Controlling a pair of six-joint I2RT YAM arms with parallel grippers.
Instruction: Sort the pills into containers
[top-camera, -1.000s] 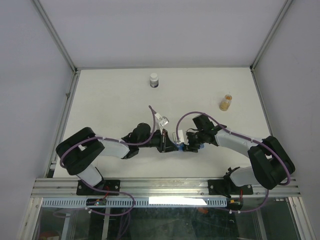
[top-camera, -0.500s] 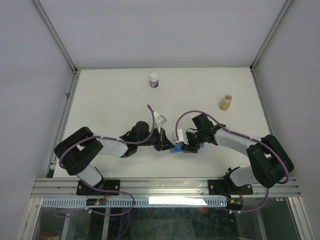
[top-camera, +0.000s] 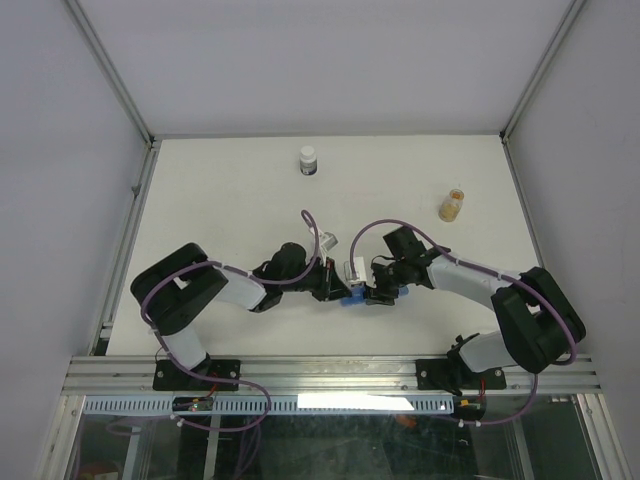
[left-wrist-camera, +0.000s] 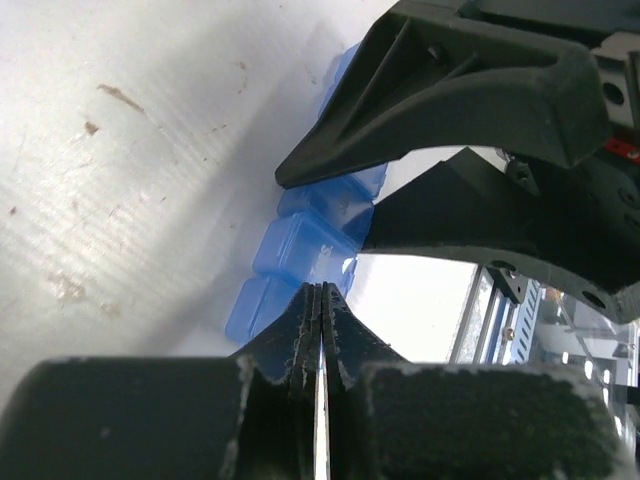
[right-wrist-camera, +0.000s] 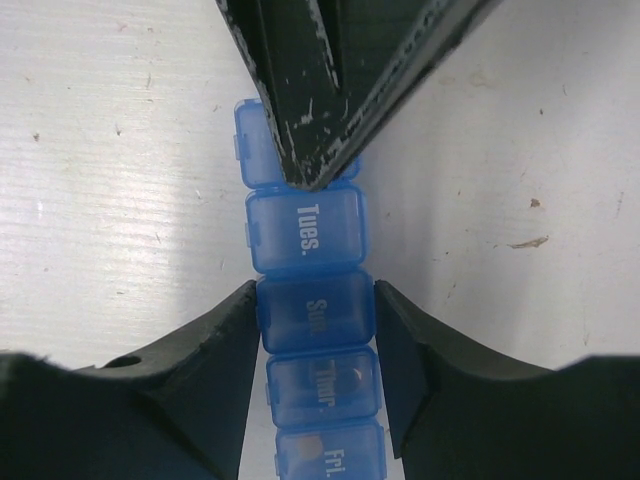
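- The tabletop (top-camera: 220, 200) was a white surface with walls on three sides; both arms reached in from its near edge.
- A white capped bottle (top-camera: 309, 160) stood upright near the far edge, slightly left of centre and well apart from both arms.
- The left gripper (left-wrist-camera: 320, 295) had its fingers pressed fully together with nothing between them. In the right wrist view, the joined tips pointed down onto the end cell of the strip, just beyond the cell marked "Tues."
- The pill-organiser strip (right-wrist-camera: 305, 240), translucent blue, lay flat on the tabletop toward the near edge, about midway across its width, between the two grippers.
- The readable lids ran "Tues.", "Sun.", "Thur.", "Fri." in sequence, and those lids lay flat on their cells.
- Two small round shapes (right-wrist-camera: 345, 378) showed through the lids of the "Thur." and "Fri." cells; whether these were pills could not be told.
- The right gripper (right-wrist-camera: 316, 305) straddled the strip at the "Sun." cell. One finger sat against each long side of that cell, gripping the strip across its width.
- In the left wrist view, the right fingers stood directly opposite the left tips, with about one cell of the strip between them.
- A small amber-tan jar (top-camera: 452, 205) stood upright toward the right edge, in the far half of the tabletop, apart from the arms.
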